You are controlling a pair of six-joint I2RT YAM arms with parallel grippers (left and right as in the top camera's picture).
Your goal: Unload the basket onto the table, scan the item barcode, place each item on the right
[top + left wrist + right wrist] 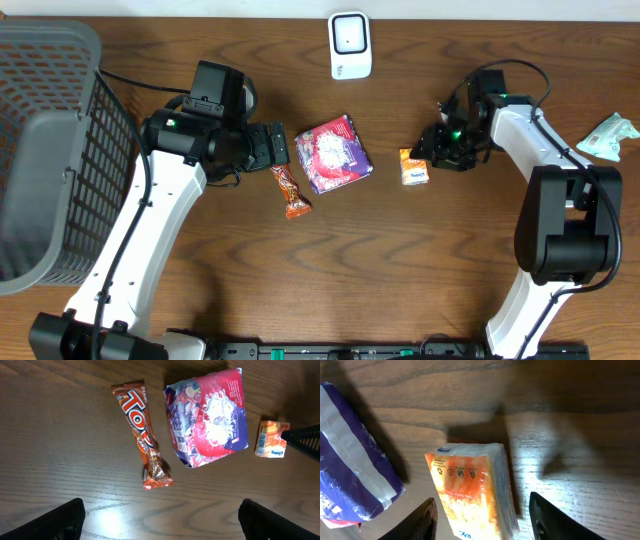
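One grey plastic mesh basket (pixel 50 150) sits behind the left jaws (pixel 280 146), which stand wide apart and empty. Ahead of them lie one orange-brown foil candy bar (pixel 142 435) and one purple-red plastic noodle packet (pixel 210 417). One small orange rectangular pack (pixel 470 485) lies flat on the wooden counter (pixel 330 270) between the parted right jaws (pixel 482 520), neither finger visibly touching it.
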